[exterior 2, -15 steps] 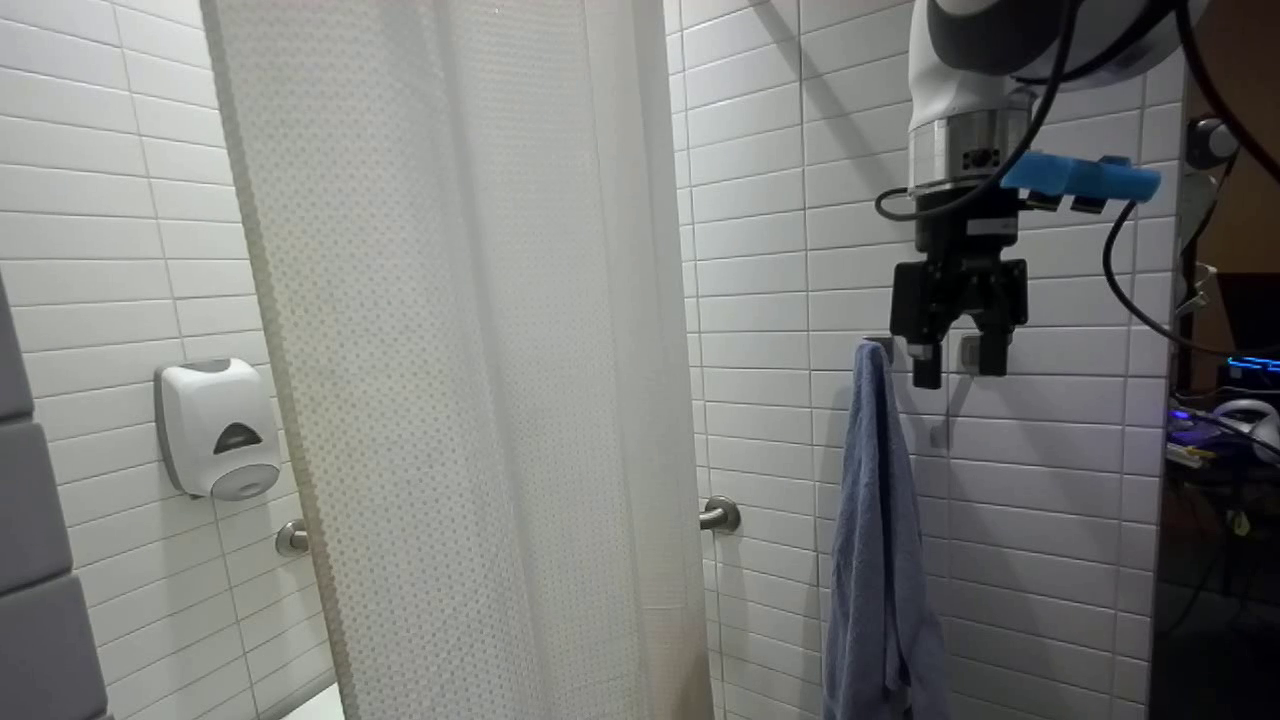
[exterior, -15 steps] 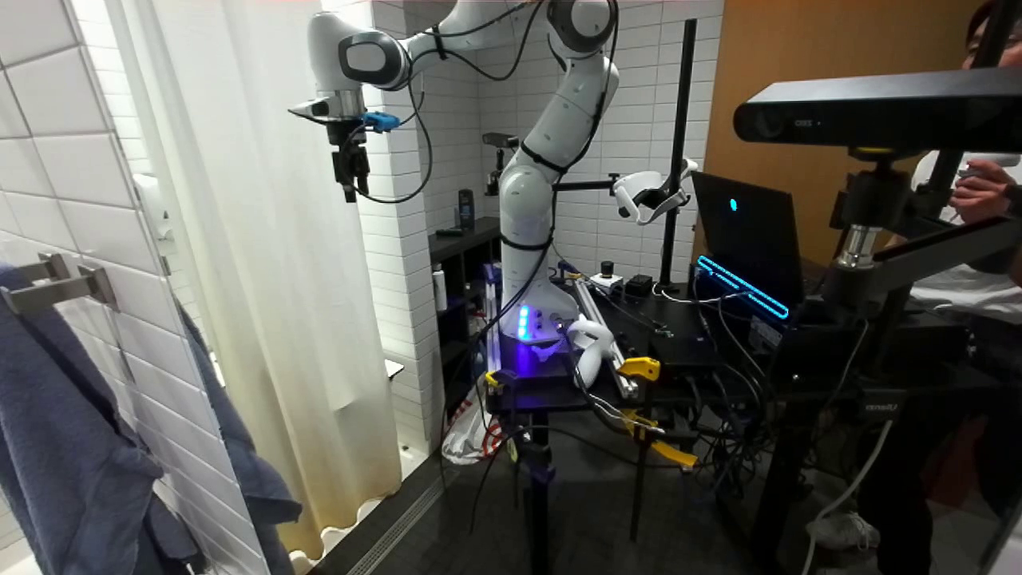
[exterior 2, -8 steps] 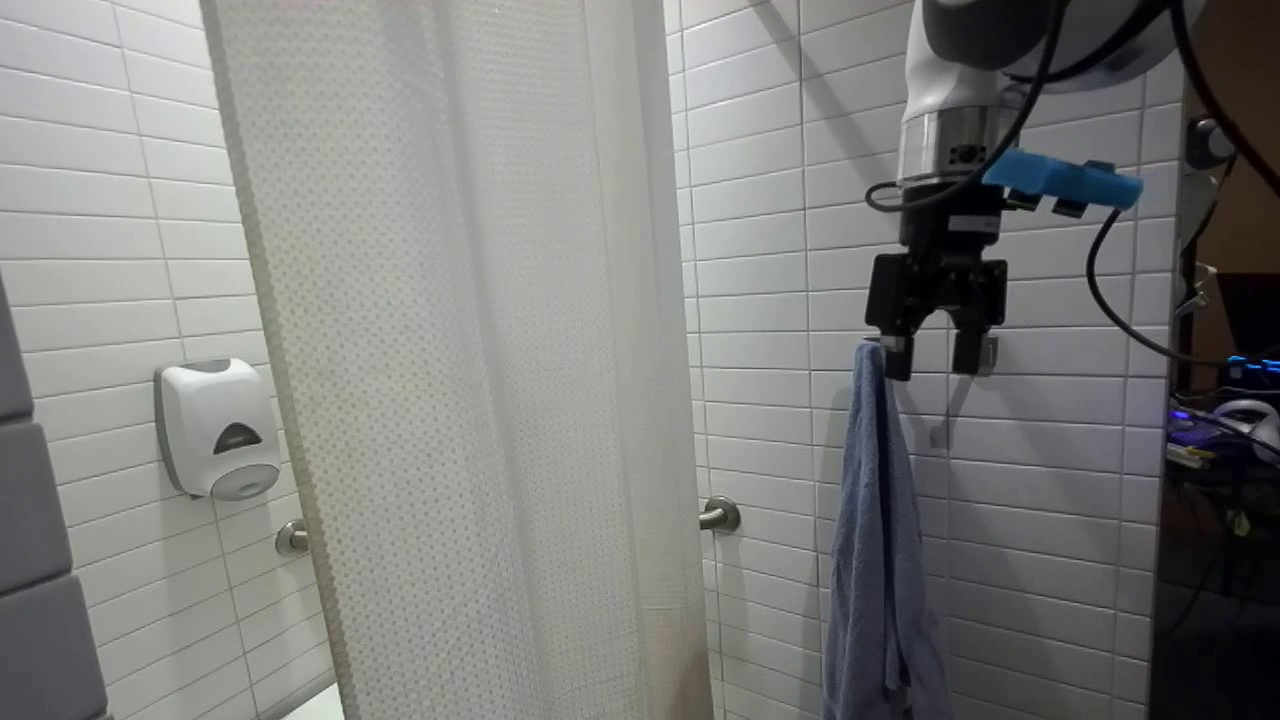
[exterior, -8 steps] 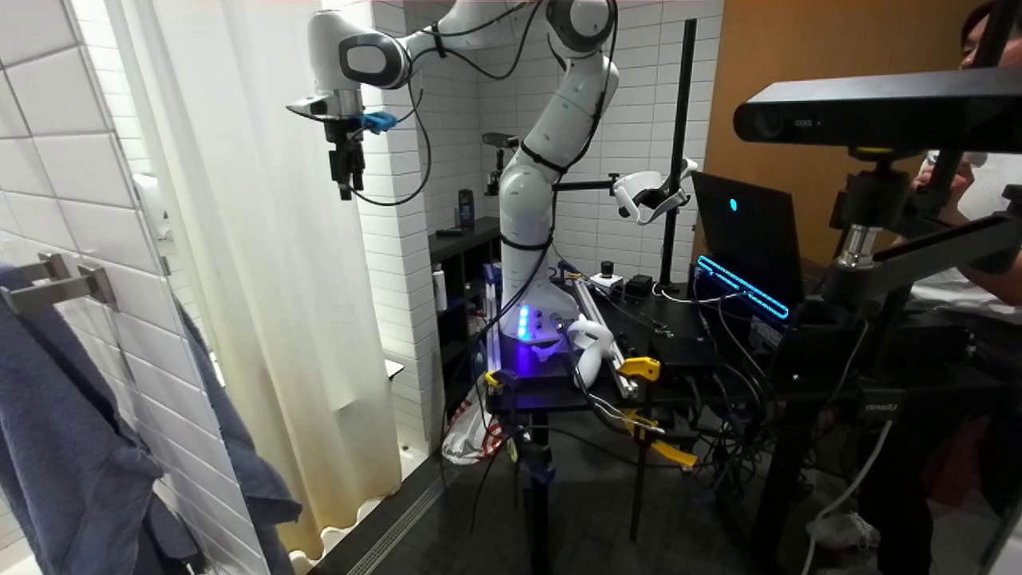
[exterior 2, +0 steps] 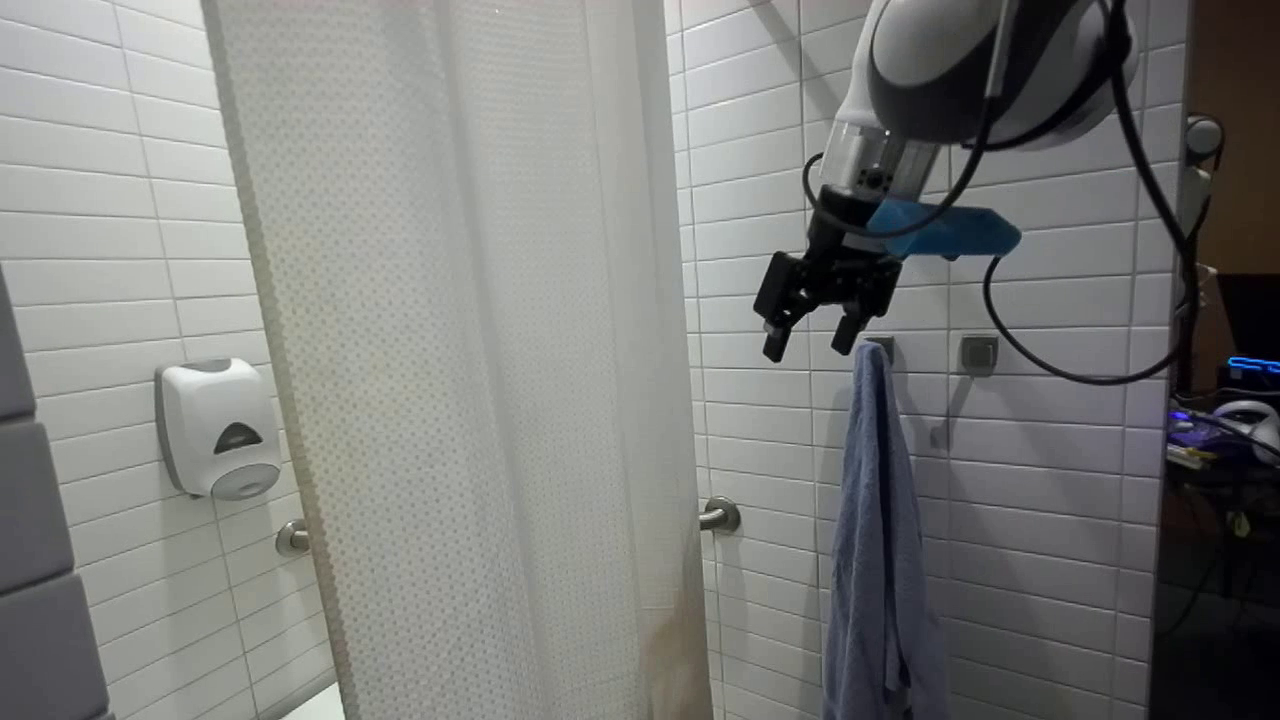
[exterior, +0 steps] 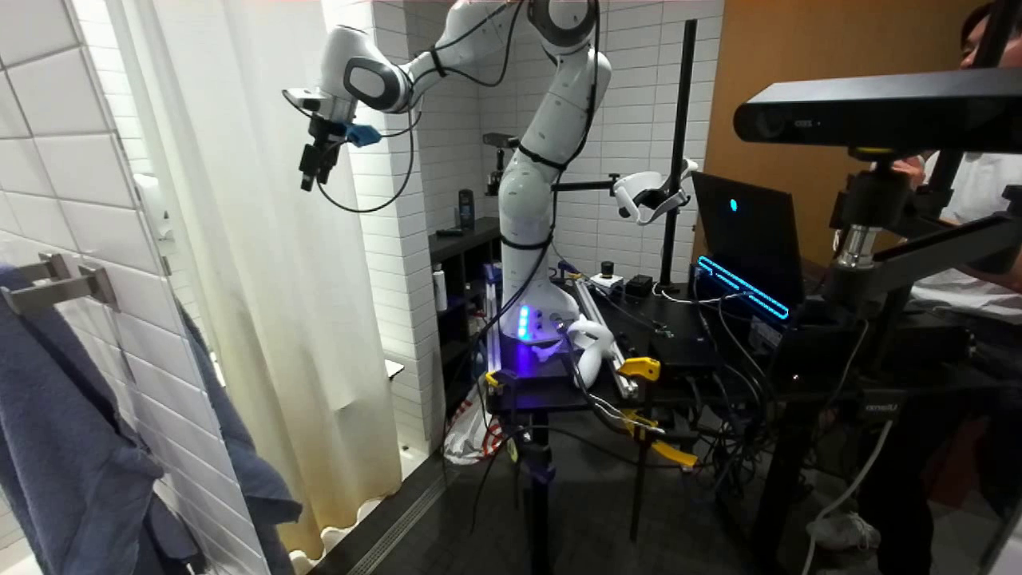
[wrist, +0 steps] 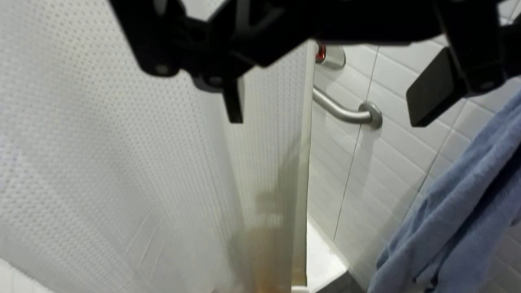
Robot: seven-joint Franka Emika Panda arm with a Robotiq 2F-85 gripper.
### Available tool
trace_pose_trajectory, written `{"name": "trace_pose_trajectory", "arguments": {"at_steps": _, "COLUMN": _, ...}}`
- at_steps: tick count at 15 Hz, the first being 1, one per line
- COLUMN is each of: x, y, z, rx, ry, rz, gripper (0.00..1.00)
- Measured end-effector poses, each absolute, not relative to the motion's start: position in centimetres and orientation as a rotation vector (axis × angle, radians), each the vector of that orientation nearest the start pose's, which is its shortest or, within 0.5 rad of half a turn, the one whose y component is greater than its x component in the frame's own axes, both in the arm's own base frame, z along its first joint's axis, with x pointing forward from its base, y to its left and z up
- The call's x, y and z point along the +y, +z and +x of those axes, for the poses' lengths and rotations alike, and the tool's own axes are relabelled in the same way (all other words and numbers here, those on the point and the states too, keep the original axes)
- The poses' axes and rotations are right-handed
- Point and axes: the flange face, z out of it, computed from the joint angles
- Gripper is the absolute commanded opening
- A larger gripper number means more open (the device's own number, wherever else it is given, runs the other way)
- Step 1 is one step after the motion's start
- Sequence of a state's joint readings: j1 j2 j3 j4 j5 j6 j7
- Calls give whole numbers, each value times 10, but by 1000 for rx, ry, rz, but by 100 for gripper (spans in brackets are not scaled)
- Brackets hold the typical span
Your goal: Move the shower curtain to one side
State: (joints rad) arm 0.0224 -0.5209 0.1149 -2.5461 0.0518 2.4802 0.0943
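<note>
While the shower curtain [exterior 2: 470, 350] hangs in front of white tiles [exterior 2: 80, 300], only the wrist view shows a red and silver thing [wrist: 331, 57] peeking past its edge. The curtain's long way goes up and down. Near it, but apart, the gripper [exterior 2: 810, 342] tips down, its fingers [wrist: 431, 89] spread wide.

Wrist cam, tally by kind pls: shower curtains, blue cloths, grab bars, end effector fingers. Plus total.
Shower curtain: 1
Blue cloth: 1
Grab bar, partly hidden: 1
End effector fingers: 2
Total: 5
</note>
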Motion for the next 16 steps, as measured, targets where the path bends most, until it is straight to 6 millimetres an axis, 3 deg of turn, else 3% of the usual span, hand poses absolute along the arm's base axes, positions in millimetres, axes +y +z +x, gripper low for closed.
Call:
{"name": "trace_pose_trajectory", "arguments": {"at_steps": 4, "x": 81, "y": 482, "z": 437, "rx": -97, "ry": -944, "rz": -3062, "gripper": 100}}
{"name": "trace_pose_trajectory", "arguments": {"at_steps": 16, "x": 81, "y": 479, "z": 441, "rx": -102, "ry": -955, "rz": -3068, "gripper": 100}}
